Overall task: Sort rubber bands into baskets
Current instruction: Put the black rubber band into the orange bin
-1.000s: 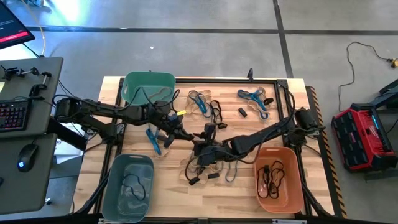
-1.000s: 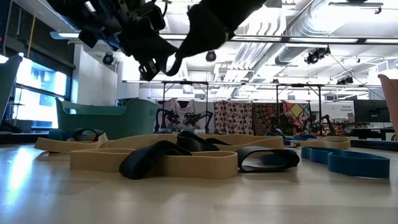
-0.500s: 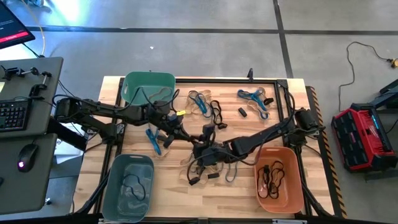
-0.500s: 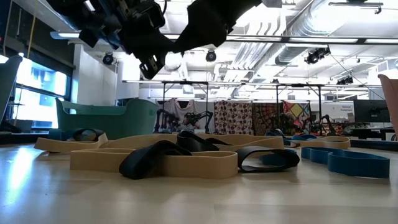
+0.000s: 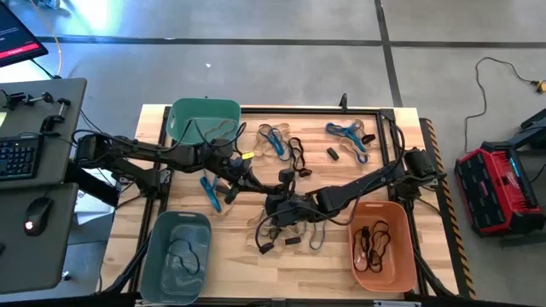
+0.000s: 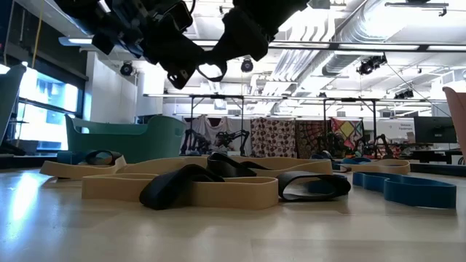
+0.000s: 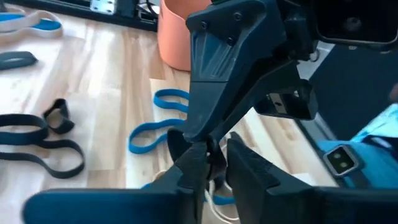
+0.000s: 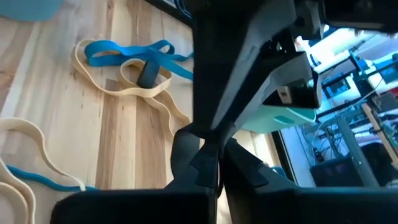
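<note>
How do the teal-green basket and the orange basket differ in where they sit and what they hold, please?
The teal-green basket sits at the table's far left corner, just beyond the left arm; the orange basket sits at the near right corner, beside the right arm. Dark bands lie in the orange basket, as a small cluster near its middle, while the teal-green basket holds a light tan band toward its near edge. Both are small rounded-rectangular tubs, upright and open-topped.

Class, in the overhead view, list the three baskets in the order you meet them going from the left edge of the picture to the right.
Grey-blue basket → teal-green basket → orange basket.
</note>
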`<move>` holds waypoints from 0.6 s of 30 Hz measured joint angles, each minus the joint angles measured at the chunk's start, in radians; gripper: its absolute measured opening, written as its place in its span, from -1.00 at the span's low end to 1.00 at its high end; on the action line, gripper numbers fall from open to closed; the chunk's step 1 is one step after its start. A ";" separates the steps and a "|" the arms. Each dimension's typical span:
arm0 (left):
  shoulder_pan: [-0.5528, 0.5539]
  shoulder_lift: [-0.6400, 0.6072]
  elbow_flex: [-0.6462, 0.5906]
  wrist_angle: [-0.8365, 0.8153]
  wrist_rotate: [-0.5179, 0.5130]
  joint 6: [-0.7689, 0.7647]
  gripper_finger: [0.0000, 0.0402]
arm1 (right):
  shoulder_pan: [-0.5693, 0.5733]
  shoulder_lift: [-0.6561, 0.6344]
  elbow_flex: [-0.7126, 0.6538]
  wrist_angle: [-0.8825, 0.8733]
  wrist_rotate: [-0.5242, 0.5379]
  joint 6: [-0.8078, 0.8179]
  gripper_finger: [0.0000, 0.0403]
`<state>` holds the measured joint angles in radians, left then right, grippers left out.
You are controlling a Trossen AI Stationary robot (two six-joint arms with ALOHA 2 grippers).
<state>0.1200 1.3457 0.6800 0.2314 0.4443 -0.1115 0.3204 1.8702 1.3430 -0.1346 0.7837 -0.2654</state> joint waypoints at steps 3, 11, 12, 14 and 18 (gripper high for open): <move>0.000 0.000 0.000 0.001 -0.010 0.027 -0.58 | -0.001 0.000 0.000 -0.019 0.000 0.031 -0.99; 0.000 0.000 0.001 0.032 -0.035 0.094 -0.29 | 0.003 -0.004 0.000 -0.090 -0.020 0.123 -1.00; -0.001 0.000 0.001 0.032 -0.053 0.098 -0.26 | 0.005 -0.007 0.000 -0.104 -0.025 0.144 -1.00; -0.004 0.001 0.000 0.033 -0.089 0.113 -0.22 | 0.012 -0.020 0.000 -0.142 -0.029 0.187 -1.00; -0.004 0.001 0.000 0.056 -0.124 0.141 -0.16 | 0.031 -0.062 0.000 -0.254 -0.034 0.289 -1.00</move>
<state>0.1162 1.3464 0.6804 0.2878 0.3203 0.0295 0.3516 1.8080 1.3434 -0.3883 0.7501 0.0237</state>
